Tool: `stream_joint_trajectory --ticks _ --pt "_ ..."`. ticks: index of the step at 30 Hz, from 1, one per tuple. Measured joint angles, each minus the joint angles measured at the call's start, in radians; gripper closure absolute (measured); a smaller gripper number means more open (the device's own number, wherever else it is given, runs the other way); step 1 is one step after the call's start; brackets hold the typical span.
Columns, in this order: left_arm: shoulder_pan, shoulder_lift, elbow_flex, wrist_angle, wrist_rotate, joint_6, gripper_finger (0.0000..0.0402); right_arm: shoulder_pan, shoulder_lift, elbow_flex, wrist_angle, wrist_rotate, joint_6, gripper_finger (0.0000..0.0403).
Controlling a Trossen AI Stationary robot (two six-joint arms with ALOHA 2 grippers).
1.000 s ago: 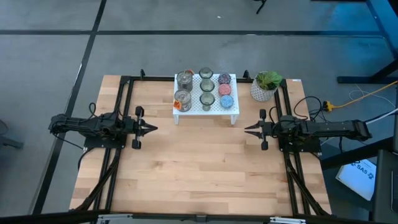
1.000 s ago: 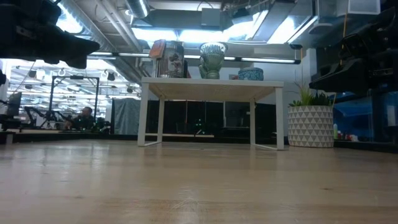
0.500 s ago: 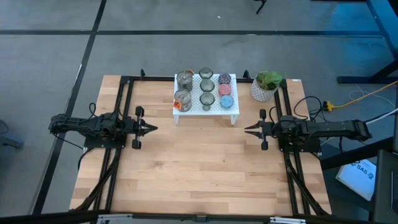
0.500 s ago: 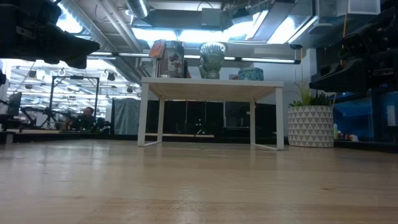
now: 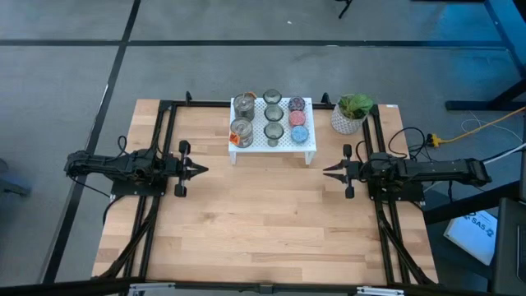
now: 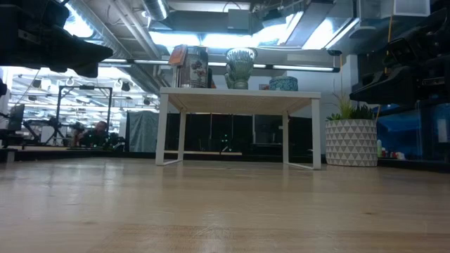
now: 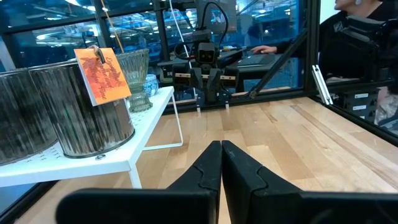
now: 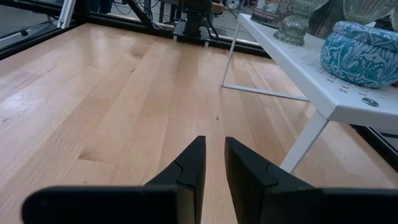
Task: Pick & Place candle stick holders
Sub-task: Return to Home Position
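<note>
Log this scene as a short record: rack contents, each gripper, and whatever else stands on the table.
rack: white perforated rack, at the table's far edge, centre
on the rack: two silver holders, three olive glass holders, purple holder, pink holder, blue holder
left gripper: shut, holding nothing, left of the rack and apart from it
right gripper: fingers a narrow gap apart, holding nothing, right of the rack
plant pot: on the table, right of the rack
</note>
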Motion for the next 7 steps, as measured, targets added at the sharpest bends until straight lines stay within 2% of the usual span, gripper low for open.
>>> stream_joint_trajectory --ticks 7 --pt "0.000 0.000 0.000 0.000 0.000 0.000 0.0396 0.000 0.000 0.000 0.000 0.000 0.000 0.0339"
